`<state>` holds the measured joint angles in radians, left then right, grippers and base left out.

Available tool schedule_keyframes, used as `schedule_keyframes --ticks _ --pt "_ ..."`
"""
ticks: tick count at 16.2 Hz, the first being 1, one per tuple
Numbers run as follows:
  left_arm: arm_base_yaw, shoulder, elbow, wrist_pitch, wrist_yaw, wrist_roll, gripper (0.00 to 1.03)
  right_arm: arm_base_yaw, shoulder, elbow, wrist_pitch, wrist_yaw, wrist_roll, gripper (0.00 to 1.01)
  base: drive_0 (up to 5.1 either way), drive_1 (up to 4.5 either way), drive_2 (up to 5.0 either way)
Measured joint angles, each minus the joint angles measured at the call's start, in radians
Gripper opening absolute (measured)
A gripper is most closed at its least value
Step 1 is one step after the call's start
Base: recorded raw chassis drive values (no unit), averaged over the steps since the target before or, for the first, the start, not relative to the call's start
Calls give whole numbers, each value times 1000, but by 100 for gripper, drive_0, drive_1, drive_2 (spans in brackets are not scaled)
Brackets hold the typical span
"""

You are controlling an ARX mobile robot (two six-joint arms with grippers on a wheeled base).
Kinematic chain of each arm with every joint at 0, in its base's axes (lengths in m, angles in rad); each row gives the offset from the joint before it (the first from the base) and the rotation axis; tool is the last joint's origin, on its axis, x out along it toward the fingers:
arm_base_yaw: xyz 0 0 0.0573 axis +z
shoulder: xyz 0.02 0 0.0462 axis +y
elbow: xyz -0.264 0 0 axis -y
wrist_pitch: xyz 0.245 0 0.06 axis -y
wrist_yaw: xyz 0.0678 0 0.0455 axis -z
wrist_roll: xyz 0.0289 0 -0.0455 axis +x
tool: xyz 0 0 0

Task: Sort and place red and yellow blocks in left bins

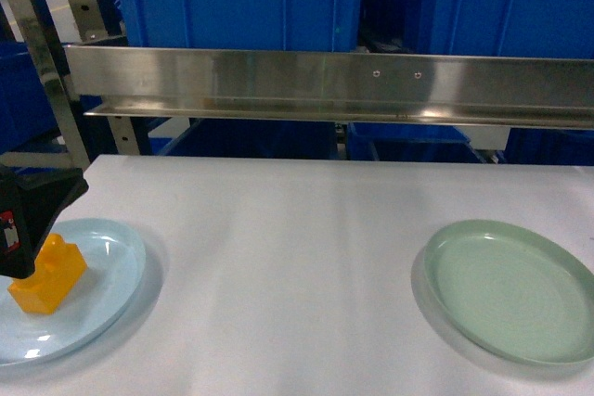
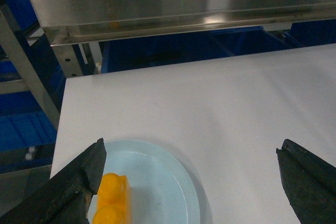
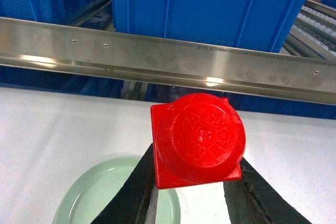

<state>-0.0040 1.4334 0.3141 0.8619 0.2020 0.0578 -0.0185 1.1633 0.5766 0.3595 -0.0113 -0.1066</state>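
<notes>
Red brick (image 3: 198,140) sits clamped between the right gripper (image 3: 195,182) jaws, stud facing the wrist camera, lifted above the pale green plate (image 3: 94,198). Yellow brick (image 2: 111,203) lies on the pale blue plate (image 2: 157,182), just inside the left finger of the wide-spread left gripper (image 2: 189,182), which hangs low over the desk (image 2: 220,103).
</notes>
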Motion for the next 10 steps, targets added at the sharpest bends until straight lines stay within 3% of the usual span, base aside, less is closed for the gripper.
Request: schedule_keyframes --ticks 3,5,8,10 --pt "0 0 0 0 0 0 98 0 0 0 0 0 0 29 0 0 0" --pt "33 13 24 -28 10 9 98 0 0 0 0 0 0 29 0 0 0" --pt "55 148 236 -128 22 54 98 0 0 0 0 0 0 29 0 0 0" --pt "51 277 395 -279 37 87 98 0 0 0 0 0 0 28 0 0 0"
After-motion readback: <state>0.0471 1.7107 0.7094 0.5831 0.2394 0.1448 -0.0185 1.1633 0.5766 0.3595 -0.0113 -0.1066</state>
